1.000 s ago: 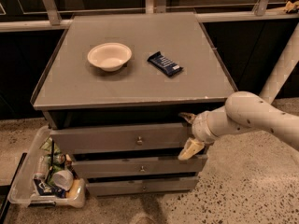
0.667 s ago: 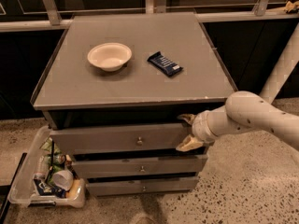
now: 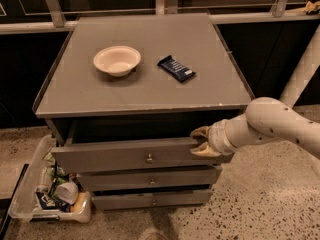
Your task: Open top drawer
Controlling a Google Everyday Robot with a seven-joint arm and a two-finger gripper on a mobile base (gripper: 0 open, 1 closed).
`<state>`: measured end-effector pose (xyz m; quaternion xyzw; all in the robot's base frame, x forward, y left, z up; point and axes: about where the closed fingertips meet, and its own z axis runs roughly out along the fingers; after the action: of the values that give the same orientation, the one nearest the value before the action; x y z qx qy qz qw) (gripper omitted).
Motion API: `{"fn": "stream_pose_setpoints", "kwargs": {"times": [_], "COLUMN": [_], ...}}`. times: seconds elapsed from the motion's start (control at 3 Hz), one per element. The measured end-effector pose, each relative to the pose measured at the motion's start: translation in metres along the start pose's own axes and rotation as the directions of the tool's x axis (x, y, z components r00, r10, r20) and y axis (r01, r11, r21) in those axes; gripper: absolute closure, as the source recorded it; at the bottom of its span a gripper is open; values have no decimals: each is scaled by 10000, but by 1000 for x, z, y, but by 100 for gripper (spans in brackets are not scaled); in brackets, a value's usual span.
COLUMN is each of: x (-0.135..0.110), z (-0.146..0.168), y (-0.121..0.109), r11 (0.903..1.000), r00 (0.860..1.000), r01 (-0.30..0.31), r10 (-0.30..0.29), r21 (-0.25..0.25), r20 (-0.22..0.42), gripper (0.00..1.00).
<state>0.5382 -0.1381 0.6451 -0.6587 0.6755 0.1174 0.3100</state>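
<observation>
Evidently the gripper (image 3: 202, 142) pinches the front panel of the top drawer (image 3: 110, 156) at its far right end, well away from the knob (image 3: 149, 158), with the drawer only slightly out of the cabinet (image 3: 150, 91). Pulling from that corner could skew and jam it, or the fingers could slip off the thin edge.

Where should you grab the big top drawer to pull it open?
Grab the small round knob at the centre of the top drawer, coming straight from the front, because it sticks out. The drawer is ajar, so its top edge is probably graspable too. The gripper is at that edge's right end.
</observation>
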Motion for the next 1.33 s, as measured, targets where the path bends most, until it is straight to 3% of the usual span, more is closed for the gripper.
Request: {"fn": "stream_pose_setpoints", "kwargs": {"times": [0.33, 0.67, 1.33], "x": [-2, 0, 0], "z": [-2, -8, -8], "y": [-1, 10, 10], "r11": [10000, 10000, 10000], "r00": [10000, 10000, 10000], "r01": [0, -85, -84], "r10": [0, 85, 84], "r21": [0, -32, -35], "r20": [0, -6, -5], "gripper": [100, 82, 36]}}
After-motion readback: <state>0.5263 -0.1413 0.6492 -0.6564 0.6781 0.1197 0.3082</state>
